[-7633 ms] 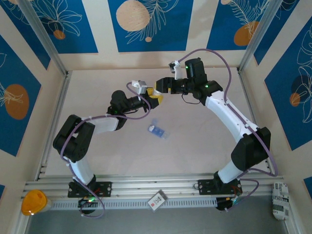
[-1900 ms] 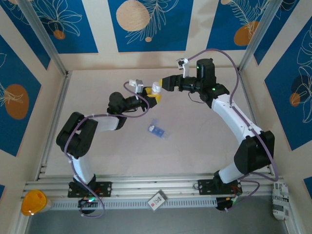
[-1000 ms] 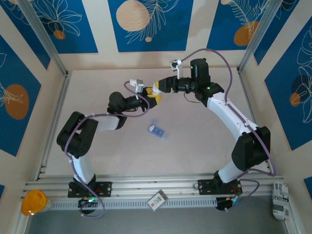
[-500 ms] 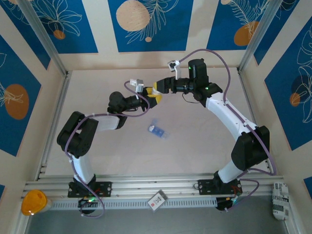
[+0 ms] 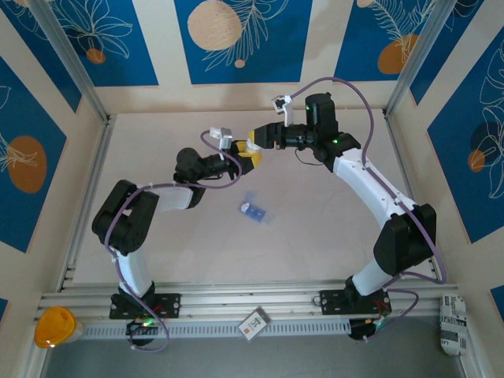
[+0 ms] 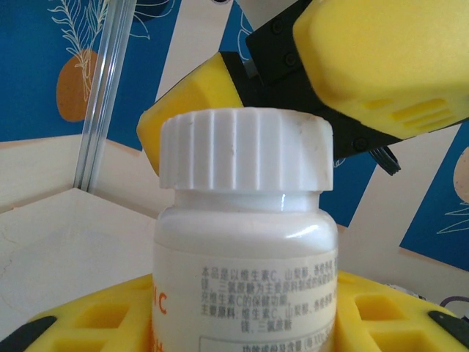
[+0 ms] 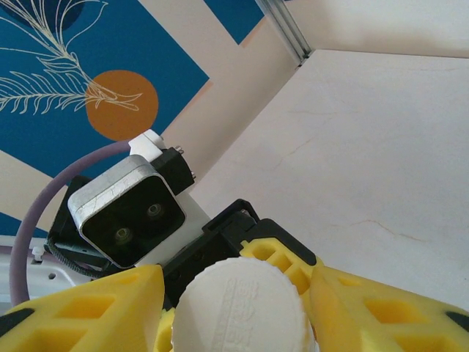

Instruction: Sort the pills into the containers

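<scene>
My left gripper (image 5: 245, 156) is shut on a white pill bottle (image 6: 245, 257), held upright above the table's far middle. Its yellow fingers (image 6: 88, 323) press both sides of the body. The right gripper (image 5: 257, 142) comes in from the right, and its yellow fingers (image 7: 381, 308) sit against both sides of the bottle's ribbed white cap (image 7: 242, 304). Those same fingers (image 6: 381, 66) flank the cap (image 6: 245, 150) in the left wrist view. The containers, a small translucent blue pill box (image 5: 254, 211), lie on the table nearer the arms. The pills are hidden.
An orange-lidded bottle (image 5: 53, 327) stands off the table at the near left. A small card (image 5: 253, 323) lies on the front rail and a white pack (image 5: 453, 323) at the near right. Aluminium posts (image 5: 71, 63) and patterned walls ring the table.
The right gripper's fingers spread slightly and then closed in on the cap, and its wrist turned a little. The left arm and bottle have shifted a little; the pill box has stayed put.
</scene>
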